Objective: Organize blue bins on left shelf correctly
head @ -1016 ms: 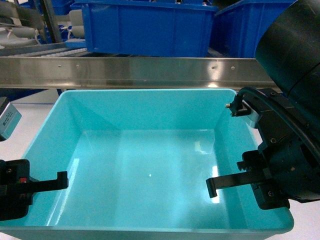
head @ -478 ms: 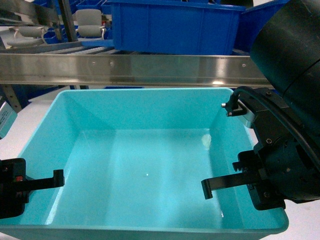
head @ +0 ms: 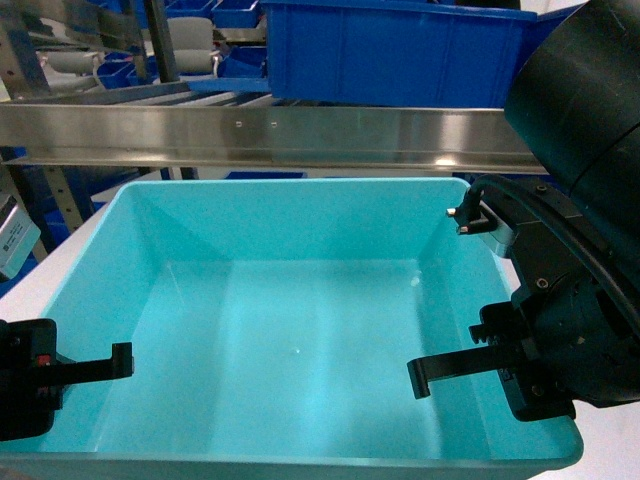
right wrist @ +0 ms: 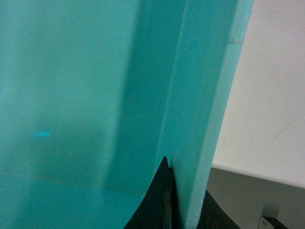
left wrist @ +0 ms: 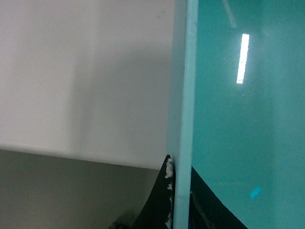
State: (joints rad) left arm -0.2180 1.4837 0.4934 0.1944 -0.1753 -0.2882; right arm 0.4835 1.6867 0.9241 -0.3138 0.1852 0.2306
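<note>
One turquoise bin (head: 300, 330) fills the head view, held just below the steel crossbar (head: 270, 135) of the left shelf (head: 60, 110). Royal-blue bins (head: 400, 55) are seen on the rollers at 12 o'clock. The bin's 3 o'clock wall is clamped between the fingers of the right gripper (head: 500, 365), and its 9 o'clock wall is pinched by the left gripper (head: 60, 370).

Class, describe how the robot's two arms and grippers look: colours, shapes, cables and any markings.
Both grippers are matte black. The right gripper hangs from a bulky, rounded black arm, with a black cable looping to a silver connector. The left gripper shows a small red spot. The finger edge is chipped white.
</note>
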